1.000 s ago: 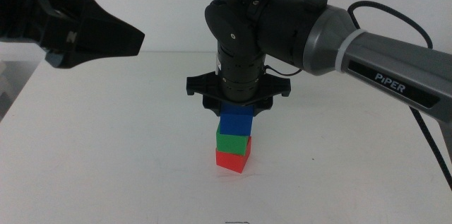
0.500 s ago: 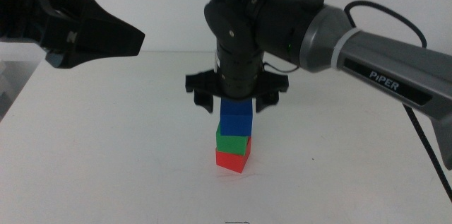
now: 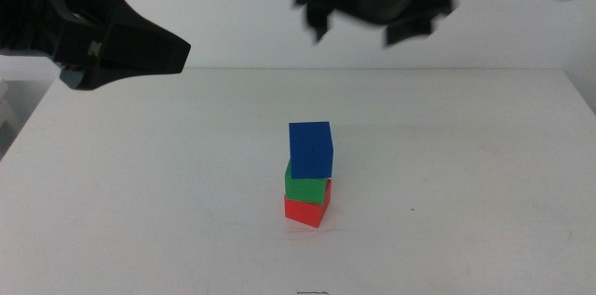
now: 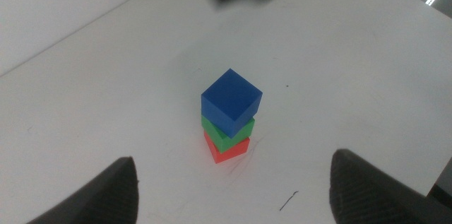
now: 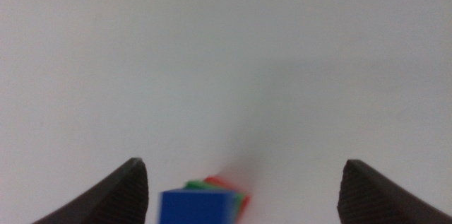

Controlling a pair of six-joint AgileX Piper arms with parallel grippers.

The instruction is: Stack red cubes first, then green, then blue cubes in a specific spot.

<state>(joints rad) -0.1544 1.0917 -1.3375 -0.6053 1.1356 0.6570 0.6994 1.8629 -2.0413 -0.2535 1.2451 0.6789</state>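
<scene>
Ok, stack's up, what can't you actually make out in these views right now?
- Right gripper: motion-blurred in the middle view, cut by the top edge.
- Small matte red cube and green cube: almost hidden behind the blue cube in the right wrist view, blurred.
- Left gripper: cut by the left edge in the middle view.

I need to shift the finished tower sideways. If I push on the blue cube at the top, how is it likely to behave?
The small matte blue cube sits twisted and slightly off-centre on the green cube, so it would probably slide off or topple. Its flat faces suggest that it will not roll. Pushing the red cube at the bottom seems safer.
</scene>
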